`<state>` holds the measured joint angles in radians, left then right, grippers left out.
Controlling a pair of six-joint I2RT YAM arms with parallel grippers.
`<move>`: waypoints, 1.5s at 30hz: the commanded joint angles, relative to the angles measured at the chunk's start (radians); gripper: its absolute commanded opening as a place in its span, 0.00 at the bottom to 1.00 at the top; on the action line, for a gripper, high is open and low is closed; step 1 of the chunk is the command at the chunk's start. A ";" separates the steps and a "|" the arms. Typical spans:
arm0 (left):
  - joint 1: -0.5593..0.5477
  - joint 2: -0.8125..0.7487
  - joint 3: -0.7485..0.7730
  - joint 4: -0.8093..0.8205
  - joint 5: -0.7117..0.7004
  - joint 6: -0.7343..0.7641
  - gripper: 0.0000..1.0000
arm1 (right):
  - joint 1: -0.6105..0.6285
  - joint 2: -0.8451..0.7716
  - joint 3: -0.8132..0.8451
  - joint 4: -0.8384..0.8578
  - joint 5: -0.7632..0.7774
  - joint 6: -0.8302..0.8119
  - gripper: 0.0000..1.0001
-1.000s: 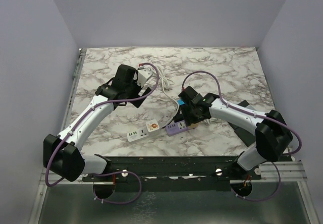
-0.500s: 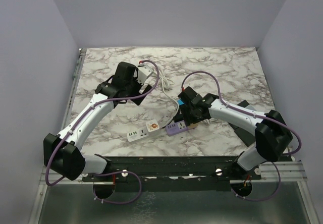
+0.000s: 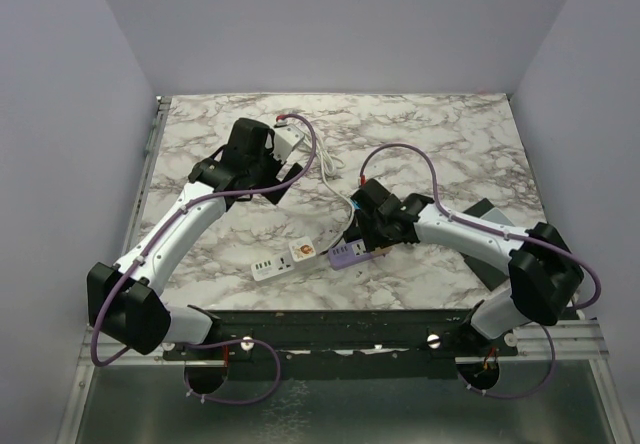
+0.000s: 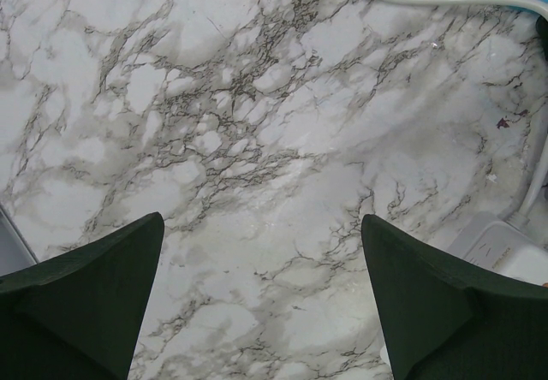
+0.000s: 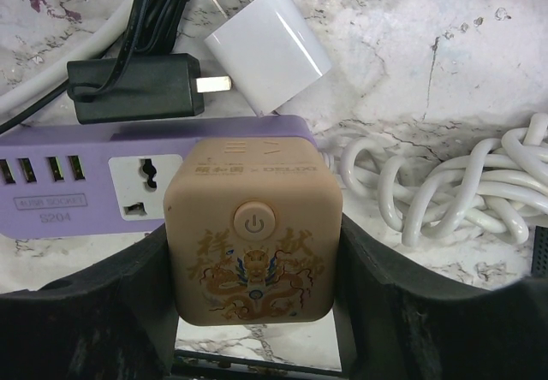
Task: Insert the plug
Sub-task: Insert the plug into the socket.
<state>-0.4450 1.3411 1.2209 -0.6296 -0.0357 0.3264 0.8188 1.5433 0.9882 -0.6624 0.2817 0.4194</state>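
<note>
Two dark fingers of the right tool [image 5: 255,311] were clamped on the flanks of the tan cube plug [image 5: 254,226], one on each side, so the cube sat squarely between them and filled the gap. The cube stood over the right part of the purple power strip [image 5: 86,170], hiding that stretch of it; whether its pins were seated in the strip could not be told. The cube's face bore a round power-symbol button, a gold dragon below it and gold Chinese characters on either side; a line of small print near its upper edge was too fine to read surely. On the strip, left of the cube, sat one universal socket and a row of USB ports, with "S204" printed beneath a smaller line. Just beyond the strip lay a black adapter [image 5: 133,89] and a white charger [image 5: 270,55], and to the strip's right a coiled white cord [image 5: 454,192]. Well beyond the strip and to its left, the left tool [image 4: 261,226] hung with its fingers spread apart over the marble bench [image 4: 257,97].
</note>
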 commanded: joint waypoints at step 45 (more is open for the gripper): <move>0.007 -0.015 0.035 -0.012 0.001 0.007 0.99 | 0.117 -0.060 0.118 -0.147 0.007 0.148 0.99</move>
<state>-0.4442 1.3437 1.2476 -0.6312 -0.0353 0.3286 0.9306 1.4910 1.0988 -0.7837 0.2733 0.5934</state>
